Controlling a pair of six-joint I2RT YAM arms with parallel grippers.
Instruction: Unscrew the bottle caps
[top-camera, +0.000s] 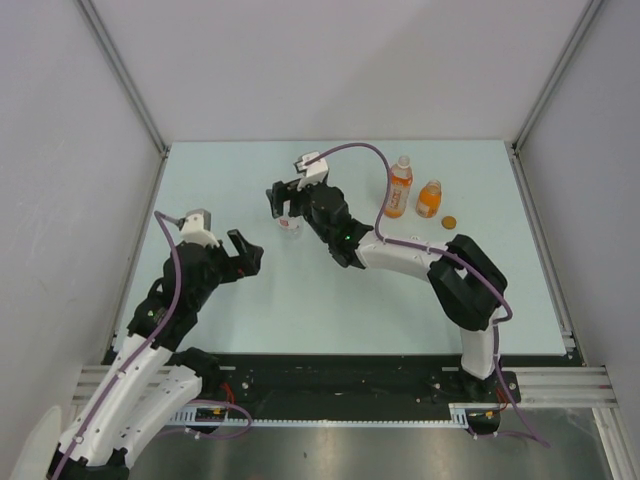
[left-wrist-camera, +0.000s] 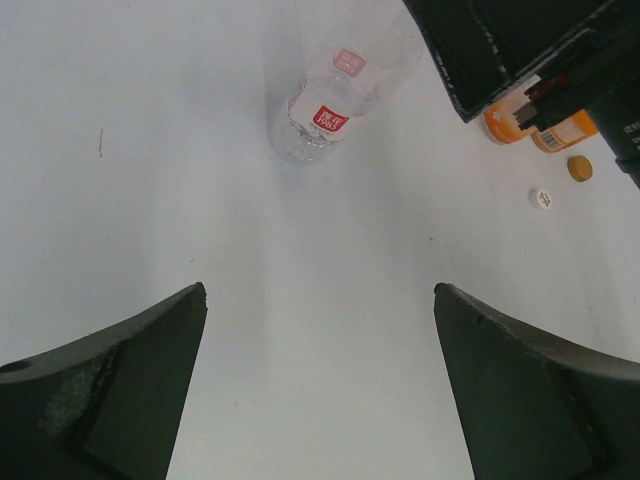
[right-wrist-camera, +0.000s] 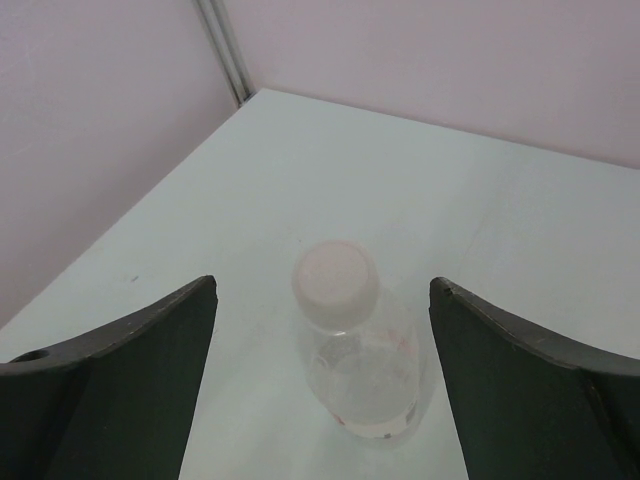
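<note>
A clear bottle (right-wrist-camera: 372, 375) with a white-red label stands upright, its white cap (right-wrist-camera: 335, 278) screwed on. My right gripper (right-wrist-camera: 322, 284) hovers over it, open, a jaw on each side of the cap and neither touching it. From above, the right gripper (top-camera: 285, 205) covers most of that clear bottle (top-camera: 290, 224). The taller orange-drink bottle (top-camera: 398, 188) and the short squat orange bottle (top-camera: 429, 199) stand at the back right. An orange cap (left-wrist-camera: 579, 168) and a white cap (left-wrist-camera: 541, 199) lie loose on the table. My left gripper (left-wrist-camera: 320, 290) is open and empty, well short of the clear bottle (left-wrist-camera: 325, 115).
The orange cap (top-camera: 449, 223) lies just right of the squat bottle. The right arm (top-camera: 440, 270) stretches across the table's middle right. Walls close in the table on the left, back and right.
</note>
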